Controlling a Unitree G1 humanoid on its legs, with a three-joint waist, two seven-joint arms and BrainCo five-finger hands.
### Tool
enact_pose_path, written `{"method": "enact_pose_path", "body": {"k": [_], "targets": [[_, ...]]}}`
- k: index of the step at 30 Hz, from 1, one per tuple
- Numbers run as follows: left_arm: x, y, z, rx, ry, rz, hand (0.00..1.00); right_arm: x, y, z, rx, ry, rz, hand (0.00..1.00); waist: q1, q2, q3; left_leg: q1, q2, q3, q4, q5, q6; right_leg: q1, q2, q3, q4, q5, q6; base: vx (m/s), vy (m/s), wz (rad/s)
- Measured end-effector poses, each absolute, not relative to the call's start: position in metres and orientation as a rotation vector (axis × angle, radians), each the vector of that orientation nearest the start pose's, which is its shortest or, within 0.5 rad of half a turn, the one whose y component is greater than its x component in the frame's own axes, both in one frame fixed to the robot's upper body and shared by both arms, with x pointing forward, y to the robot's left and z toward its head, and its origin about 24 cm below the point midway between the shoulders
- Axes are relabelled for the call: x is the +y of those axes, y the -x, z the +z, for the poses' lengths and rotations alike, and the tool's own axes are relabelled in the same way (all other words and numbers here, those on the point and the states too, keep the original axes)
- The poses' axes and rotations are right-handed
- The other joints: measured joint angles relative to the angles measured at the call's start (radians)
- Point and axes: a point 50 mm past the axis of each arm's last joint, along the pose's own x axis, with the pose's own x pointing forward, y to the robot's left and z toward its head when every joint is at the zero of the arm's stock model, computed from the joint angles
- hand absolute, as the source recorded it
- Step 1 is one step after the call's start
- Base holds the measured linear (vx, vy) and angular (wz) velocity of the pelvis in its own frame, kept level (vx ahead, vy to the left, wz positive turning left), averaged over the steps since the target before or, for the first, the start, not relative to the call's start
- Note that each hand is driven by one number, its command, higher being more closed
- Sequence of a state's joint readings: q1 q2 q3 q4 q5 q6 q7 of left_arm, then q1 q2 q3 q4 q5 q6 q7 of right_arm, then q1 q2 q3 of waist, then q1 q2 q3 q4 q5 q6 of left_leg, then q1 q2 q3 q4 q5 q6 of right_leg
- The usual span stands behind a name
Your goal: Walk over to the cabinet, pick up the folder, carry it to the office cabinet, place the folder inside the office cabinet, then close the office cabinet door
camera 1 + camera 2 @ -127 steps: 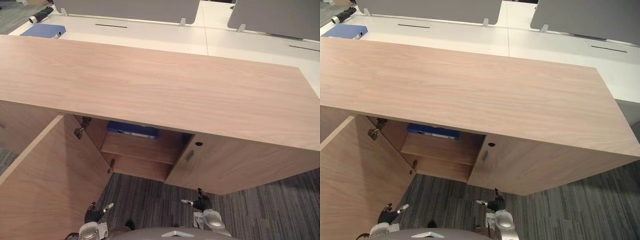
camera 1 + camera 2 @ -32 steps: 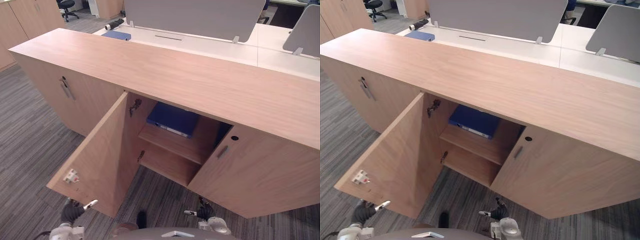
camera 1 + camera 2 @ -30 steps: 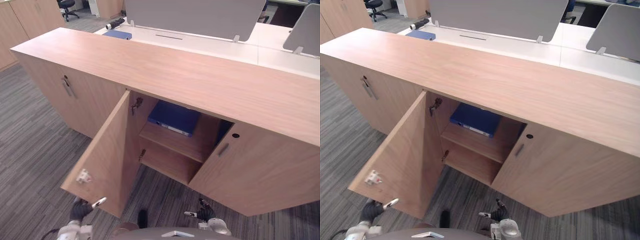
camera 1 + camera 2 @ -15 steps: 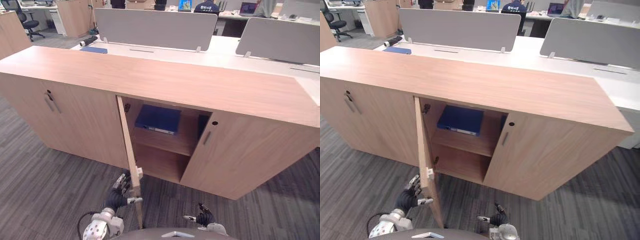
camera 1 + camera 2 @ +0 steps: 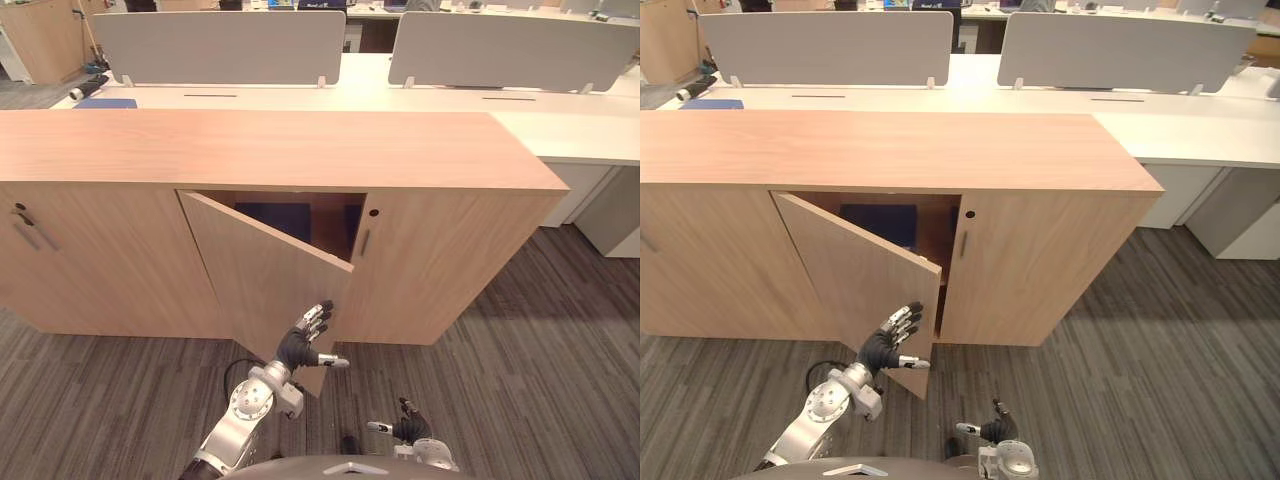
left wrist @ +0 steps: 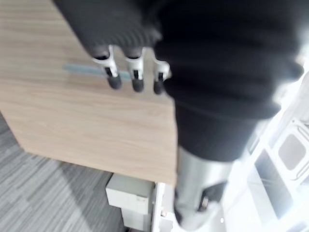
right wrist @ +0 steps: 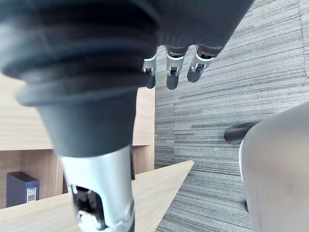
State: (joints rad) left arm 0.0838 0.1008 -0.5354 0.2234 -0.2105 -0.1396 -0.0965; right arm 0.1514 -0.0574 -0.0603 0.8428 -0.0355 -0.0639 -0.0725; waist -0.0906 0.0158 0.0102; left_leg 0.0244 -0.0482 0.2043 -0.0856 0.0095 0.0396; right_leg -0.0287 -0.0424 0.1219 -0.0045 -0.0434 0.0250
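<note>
Left hand [image 5: 303, 343] reaches forward, fingers straight and spread against the half-shut office cabinet door [image 5: 262, 268]; right hand [image 5: 408, 432] hangs low, fingers relaxed; blue folder [image 5: 276, 212] lies inside

Grey striped carpet [image 5: 560, 350], white desks [image 5: 440, 98] (grey dividers [image 5: 220, 45]) behind.

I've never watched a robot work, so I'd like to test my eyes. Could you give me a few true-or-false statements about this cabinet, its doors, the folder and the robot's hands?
1. One cabinet door stands partly open. True.
2. The blue folder is in the right hand. False: it lies inside the cabinet, and that hand hangs low, holding nothing.
3. The left hand has straight fingers at the open door's lower corner. True.
4. The door with the keyhole beside it is open too. False: it is shut.
</note>
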Motion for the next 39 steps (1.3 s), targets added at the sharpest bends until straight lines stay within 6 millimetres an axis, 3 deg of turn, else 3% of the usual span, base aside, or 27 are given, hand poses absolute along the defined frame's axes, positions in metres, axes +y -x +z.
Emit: {"method": "enact_pose_path", "body": {"k": [3, 5, 7, 12, 15, 18, 25, 34, 39], "targets": [[0.047, -0.204, -0.025, 0.237, 0.079, -0.549, 0.0, -0.19, -0.115, -0.143, 0.919, 0.086, -0.173, 0.0, -0.004, -0.021, 0.0, -0.001, -0.01, 0.02, -0.001, 0.012, -0.015, 0.0, 0.003, 0.003, 0.021, 0.003, 0.018, 0.08, -0.07, -0.12], [0.049, -0.208, -0.029, 0.247, 0.029, -0.537, 0.0, -0.192, -0.118, -0.142, 0.908, 0.091, -0.174, 0.0, -0.025, -0.011, 0.003, -0.002, -0.006, 0.023, -0.001, 0.013, -0.017, -0.009, 0.008, 0.005, 0.03, 0.003, 0.019, 0.04, -0.063, -0.15], [0.053, -0.215, -0.029, 0.245, -0.015, -0.51, 0.0, -0.194, -0.118, -0.142, 0.91, 0.094, -0.177, 0.0, -0.027, -0.002, -0.002, 0.011, 0.001, 0.043, 0.0, 0.016, -0.021, -0.003, 0.011, 0.007, 0.027, 0.012, 0.028, 0.09, -0.063, -0.2], [0.083, -0.251, -0.019, 0.192, -0.115, -0.341, 0.0, -0.196, -0.117, -0.142, 0.914, 0.083, -0.197, 0.0, -0.034, -0.002, -0.001, 0.025, 0.009, 0.063, 0.0, 0.006, -0.018, 0.013, 0.016, 0.008, 0.009, 0.047, 0.034, 0.11, -0.043, -0.11], [0.099, -0.261, -0.015, 0.172, -0.165, -0.279, 0.0, -0.194, -0.12, -0.142, 0.91, 0.078, -0.195, 0.0, -0.049, 0.0, 0.001, 0.031, 0.01, 0.069, 0.0, -0.001, -0.009, 0.03, 0.017, 0.009, -0.009, 0.052, 0.035, 0.14, -0.02, -0.07], [0.116, -0.276, -0.012, 0.179, -0.224, -0.218, 0.0, -0.193, -0.121, -0.142, 0.911, 0.069, -0.2, 0.0, -0.053, -0.016, 0.01, 0.03, 0.01, 0.071, 0.006, -0.004, -0.009, 0.03, 0.018, 0.007, -0.013, 0.052, 0.035, 0.09, -0.025, -0.02], [0.144, -0.304, 0.012, 0.112, -0.32, -0.151, 0.0, -0.192, -0.126, -0.142, 0.908, 0.067, -0.193, 0.0, -0.078, -0.015, 0.025, 0.032, 0.008, 0.081, 0.0, -0.007, -0.014, 0.027, 0.016, 0.008, -0.012, 0.054, 0.031, -0.01, -0.033, -0.04], [0.147, -0.312, 0.021, 0.085, -0.318, -0.129, 0.0, -0.198, -0.128, -0.141, 0.904, 0.081, -0.198, 0.0, -0.093, -0.014, 0.034, 0.029, 0.006, 0.1, -0.001, -0.02, -0.019, 0.008, 0.014, 0.027, -0.017, 0.049, 0.019, -0.06, -0.026, -0.08], [0.149, -0.312, 0.018, 0.099, -0.318, -0.124, 0.0, -0.208, -0.104, -0.15, 0.996, 0.097, -0.226, 0.0, -0.096, -0.014, 0.034, 0.029, 0.003, 0.098, -0.001, -0.023, -0.012, 0.015, 0.012, 0.025, -0.023, 0.054, 0.027, 0.04, -0.02, 0.0]]}}
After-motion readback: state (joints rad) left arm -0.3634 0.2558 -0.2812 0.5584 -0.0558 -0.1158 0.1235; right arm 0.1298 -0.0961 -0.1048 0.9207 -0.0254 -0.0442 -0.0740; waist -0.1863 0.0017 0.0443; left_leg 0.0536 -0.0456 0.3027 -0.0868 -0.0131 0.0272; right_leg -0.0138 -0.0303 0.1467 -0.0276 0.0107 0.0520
